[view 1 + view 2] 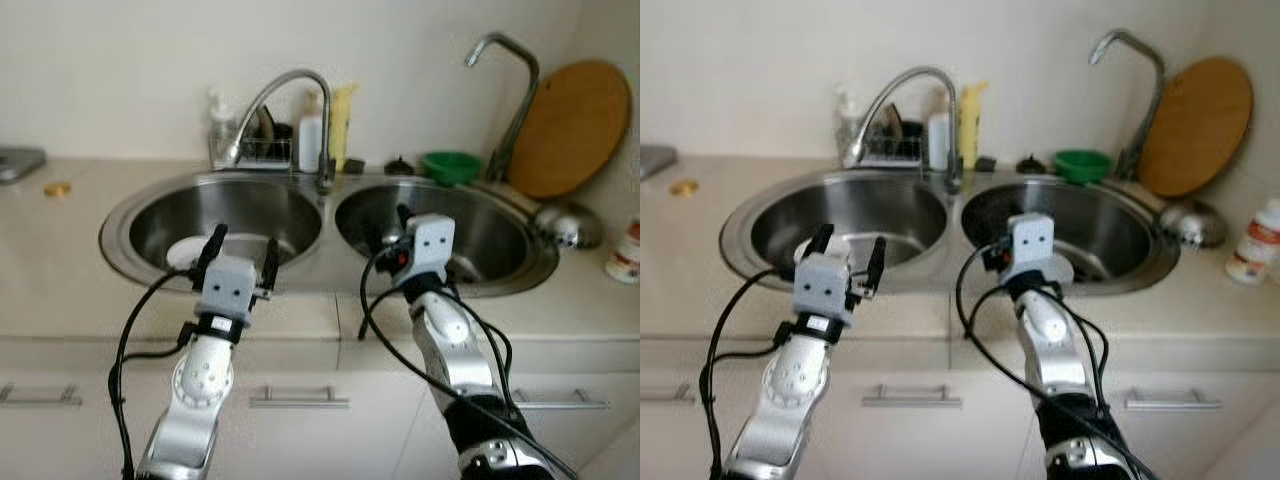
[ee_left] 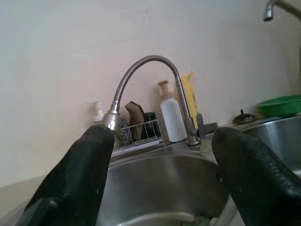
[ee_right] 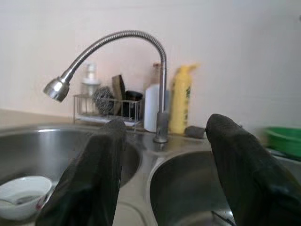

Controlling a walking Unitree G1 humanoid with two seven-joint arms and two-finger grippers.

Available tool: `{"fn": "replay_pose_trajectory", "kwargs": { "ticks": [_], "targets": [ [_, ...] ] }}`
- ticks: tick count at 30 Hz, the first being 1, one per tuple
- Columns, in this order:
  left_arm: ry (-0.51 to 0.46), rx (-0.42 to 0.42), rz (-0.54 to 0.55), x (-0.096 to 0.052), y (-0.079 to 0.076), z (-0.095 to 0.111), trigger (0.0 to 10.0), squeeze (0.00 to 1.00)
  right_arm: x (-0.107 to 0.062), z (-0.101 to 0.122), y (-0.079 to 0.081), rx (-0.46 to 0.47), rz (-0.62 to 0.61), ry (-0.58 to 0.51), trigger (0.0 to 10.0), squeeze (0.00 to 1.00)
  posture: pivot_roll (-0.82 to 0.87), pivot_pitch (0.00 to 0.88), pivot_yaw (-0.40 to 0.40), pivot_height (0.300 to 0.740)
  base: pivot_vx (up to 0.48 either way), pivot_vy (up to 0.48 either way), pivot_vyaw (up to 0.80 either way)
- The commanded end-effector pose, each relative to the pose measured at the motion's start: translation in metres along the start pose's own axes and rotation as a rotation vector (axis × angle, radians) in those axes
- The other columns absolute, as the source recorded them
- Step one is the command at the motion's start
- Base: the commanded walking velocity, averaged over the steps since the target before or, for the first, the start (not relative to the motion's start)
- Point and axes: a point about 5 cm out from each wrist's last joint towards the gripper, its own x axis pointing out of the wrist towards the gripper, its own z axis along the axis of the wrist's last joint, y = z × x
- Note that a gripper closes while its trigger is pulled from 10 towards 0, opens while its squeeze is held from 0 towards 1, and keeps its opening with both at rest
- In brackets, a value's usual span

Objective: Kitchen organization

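Left hand (image 1: 240, 262): held at the front rim of the left basin; its two black fingers are spread apart with nothing between them.
Right hand (image 3: 162, 174): raised over the front edge of the right basin; its fingers are seen parted and empty in the right wrist view.
Desk (image 1: 60, 290): a pale worktop with drawer handles below; a double sink (image 1: 325, 255) is set into it.
Left basin: a white bowl (image 3: 22, 195) lies on the bottom, just beyond the left hand.
Right basin: steel, with some small item at the bottom, too blurred to be identified.
Faucet (image 1: 290, 110): a curved steel spout is mounted on the divider between the basins, its head turned over the left basin.
Behind the sink: a wire rack (image 3: 106, 108) with scrubbers, a white bottle (image 3: 151, 113) and a yellow bottle (image 3: 181, 106) are lined up by the wall.
Far right: a green bowl (image 1: 450, 165), a second tap (image 1: 510, 95) and a round wooden board (image 1: 575, 125) leaned on the wall.
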Motion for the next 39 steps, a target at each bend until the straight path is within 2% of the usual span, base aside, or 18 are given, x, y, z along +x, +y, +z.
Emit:
{"fn": "replay_pose_trajectory", "kwargs": {
  "ticks": [1, 14, 17, 26, 39],
  "targets": [
    [-0.015, 0.009, 0.010, 0.001, 0.006, 0.003, 10.0, 0.00, 0.004, 0.009, 0.009, 0.003, 0.022, -0.039, 10.0, 0.00, 0.03, 0.000, -0.028, 0.736, 0.000, 0.480, 0.00],
    [-0.025, -0.002, 0.004, 0.001, 0.003, 0.005, 10.0, 0.00, -0.004, 0.011, 0.017, 0.005, 0.023, -0.030, 10.0, 0.00, 0.02, 0.000, -0.028, 0.736, 0.000, 0.479, 0.00],
    [-0.043, 0.004, 0.004, 0.001, 0.003, 0.007, 10.0, 0.00, -0.005, 0.010, 0.016, 0.008, 0.012, -0.027, 10.0, 0.00, 0.02, 0.000, -0.027, 0.736, 0.000, 0.000, 0.00],
    [-0.047, 0.023, -0.023, 0.001, -0.002, 0.006, 10.0, 0.00, -0.007, 0.011, 0.011, -0.013, -0.029, -0.028, 10.0, 0.00, 0.02, 0.000, -0.026, 0.736, 0.000, 0.000, -0.78],
    [-0.067, 0.016, -0.028, 0.000, -0.002, 0.007, 10.0, 0.00, -0.012, 0.009, 0.010, -0.024, -0.071, -0.026, 10.0, 0.00, 0.02, 0.000, -0.021, 0.736, 0.000, -0.331, -0.80]
  ]
}}
